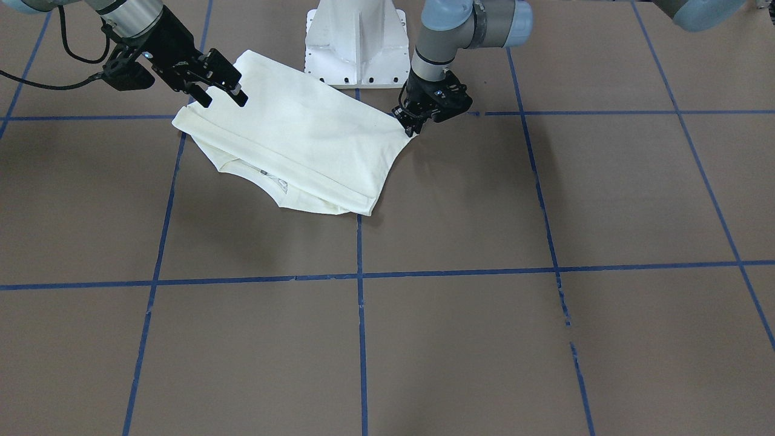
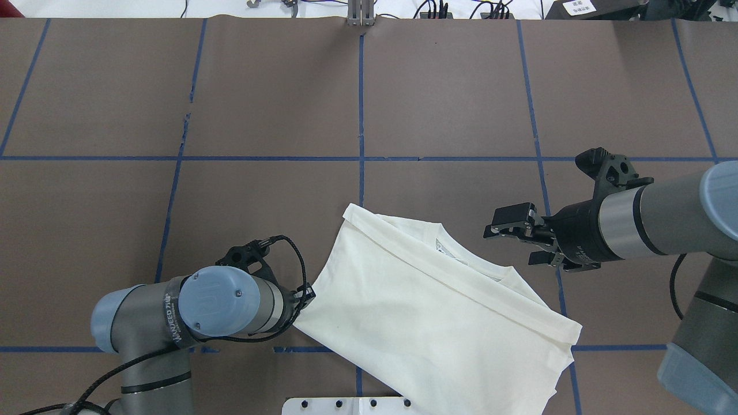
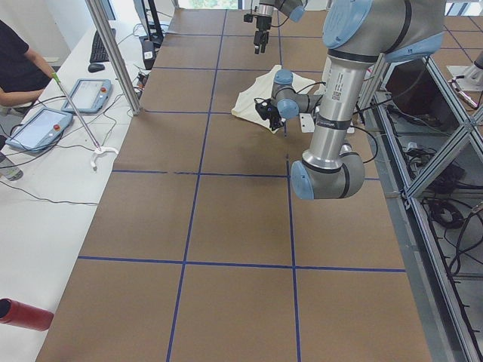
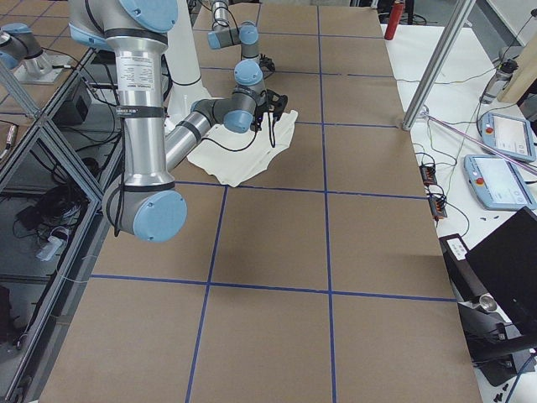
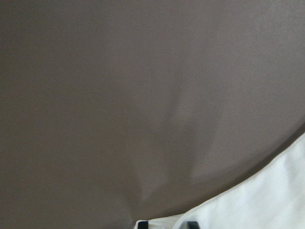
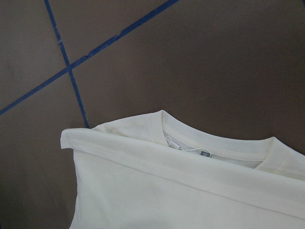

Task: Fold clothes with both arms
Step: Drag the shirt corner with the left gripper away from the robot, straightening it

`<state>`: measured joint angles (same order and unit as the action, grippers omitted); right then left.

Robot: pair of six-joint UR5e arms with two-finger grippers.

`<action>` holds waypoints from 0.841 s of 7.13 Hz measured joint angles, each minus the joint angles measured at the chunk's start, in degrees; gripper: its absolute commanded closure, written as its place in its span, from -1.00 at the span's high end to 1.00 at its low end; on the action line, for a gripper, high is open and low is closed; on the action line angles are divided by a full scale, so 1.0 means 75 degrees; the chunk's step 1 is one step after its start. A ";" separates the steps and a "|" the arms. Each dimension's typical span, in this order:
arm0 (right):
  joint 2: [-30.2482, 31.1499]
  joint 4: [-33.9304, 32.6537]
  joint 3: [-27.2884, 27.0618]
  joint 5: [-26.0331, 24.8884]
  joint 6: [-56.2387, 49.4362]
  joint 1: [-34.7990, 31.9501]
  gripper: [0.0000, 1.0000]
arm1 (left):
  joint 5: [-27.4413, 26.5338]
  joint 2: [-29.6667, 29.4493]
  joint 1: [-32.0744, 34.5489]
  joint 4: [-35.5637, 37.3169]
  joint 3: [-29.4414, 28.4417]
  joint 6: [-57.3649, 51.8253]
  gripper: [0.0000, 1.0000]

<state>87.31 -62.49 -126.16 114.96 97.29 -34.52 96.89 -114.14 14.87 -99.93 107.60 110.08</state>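
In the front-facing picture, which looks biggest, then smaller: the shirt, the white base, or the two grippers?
1. shirt
2. white base and right gripper: about alike; the base is cut off at the top.
3. left gripper, smallest, possibly just farther away.

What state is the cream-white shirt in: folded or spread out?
Folded: the cream-white cloth shirt lies doubled, a plain layer overlapping its collar.

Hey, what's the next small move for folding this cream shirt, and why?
Probably lower the black right gripper, open and hanging above the cream-white shirt, to pinch its collar-end edge. The black left gripper is still closing on the opposite corner, so both arms could then lift together.
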 measured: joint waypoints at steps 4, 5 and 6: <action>0.0006 0.0000 0.0044 0.0000 0.0000 -0.0022 1.00 | 0.0028 -0.0066 0.0189 0.0024 0.0051 -0.0047 -1.00; 0.0006 0.0000 0.0055 0.0000 0.0000 -0.0025 1.00 | 0.0030 -0.0161 0.0401 0.0040 0.0042 -0.0053 -1.00; 0.0010 0.0000 0.0066 0.0000 0.0000 -0.0025 1.00 | 0.0031 -0.0295 0.0642 0.0054 -0.0001 -0.0059 -1.00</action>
<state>87.39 -62.49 -125.67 114.96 97.29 -34.71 97.11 -116.35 19.68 -99.53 107.59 109.64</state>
